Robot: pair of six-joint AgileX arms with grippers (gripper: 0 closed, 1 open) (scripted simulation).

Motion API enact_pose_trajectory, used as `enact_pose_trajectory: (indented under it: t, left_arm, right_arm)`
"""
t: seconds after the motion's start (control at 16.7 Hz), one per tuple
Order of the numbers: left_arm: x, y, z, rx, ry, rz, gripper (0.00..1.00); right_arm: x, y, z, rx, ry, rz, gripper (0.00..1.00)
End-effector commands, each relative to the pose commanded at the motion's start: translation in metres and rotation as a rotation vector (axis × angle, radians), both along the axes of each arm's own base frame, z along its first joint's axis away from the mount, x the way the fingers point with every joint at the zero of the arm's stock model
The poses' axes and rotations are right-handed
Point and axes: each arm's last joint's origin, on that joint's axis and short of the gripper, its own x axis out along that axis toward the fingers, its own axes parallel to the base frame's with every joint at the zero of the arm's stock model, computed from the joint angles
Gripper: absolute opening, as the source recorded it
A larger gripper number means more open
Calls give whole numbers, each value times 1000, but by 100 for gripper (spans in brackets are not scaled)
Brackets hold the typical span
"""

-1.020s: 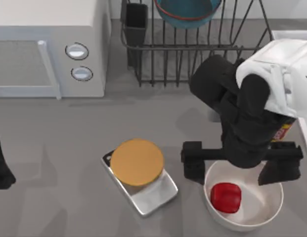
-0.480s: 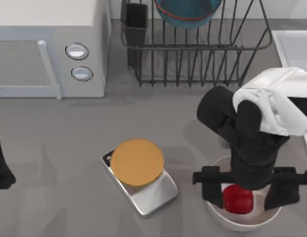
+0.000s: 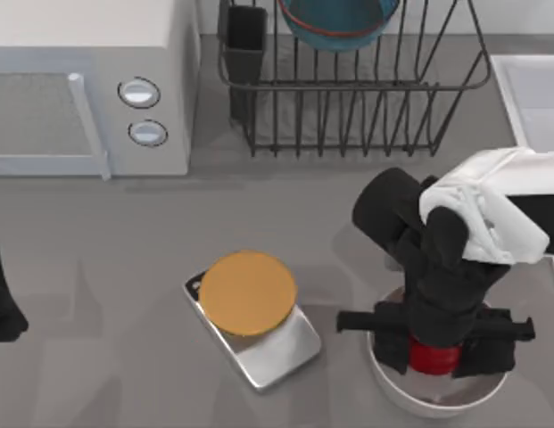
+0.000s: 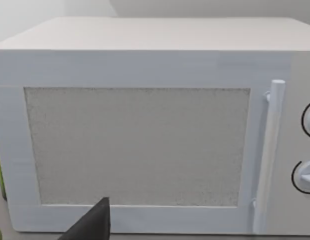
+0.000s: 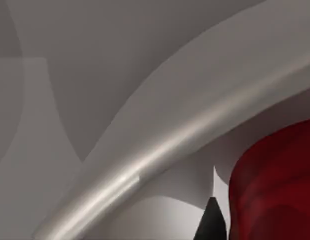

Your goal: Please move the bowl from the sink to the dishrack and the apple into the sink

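The right gripper (image 3: 434, 343) is down in the white bowl (image 3: 391, 385) at the near right, its fingers close on both sides of the apple (image 3: 430, 356). The blue bowl (image 3: 337, 20) stands in the dishrack (image 3: 348, 85) at the far side. The left arm (image 3: 2, 299) is parked at the left edge; whether its fingers are apart or together I cannot tell.

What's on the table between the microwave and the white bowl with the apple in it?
In the top view, a silver scale topped by a round orange disc sits between the microwave and the white bowl. Otherwise there's bare grey table.
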Motion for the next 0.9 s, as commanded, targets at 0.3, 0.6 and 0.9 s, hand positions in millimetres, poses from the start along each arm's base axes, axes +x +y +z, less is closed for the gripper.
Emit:
enact_pose_trajectory:
  t: [0.3,0.6,0.9]
  left_arm:
    - [0,0,0,0,0,0,100]
    - [0,0,0,0,0,0,100]
    - [0,0,0,0,0,0,100]
  right_arm:
    - [13,20,20,99,-163,66,100]
    - [13,20,21,102,-169,67,92]
    - [13,20,21,102,-169,67,55]
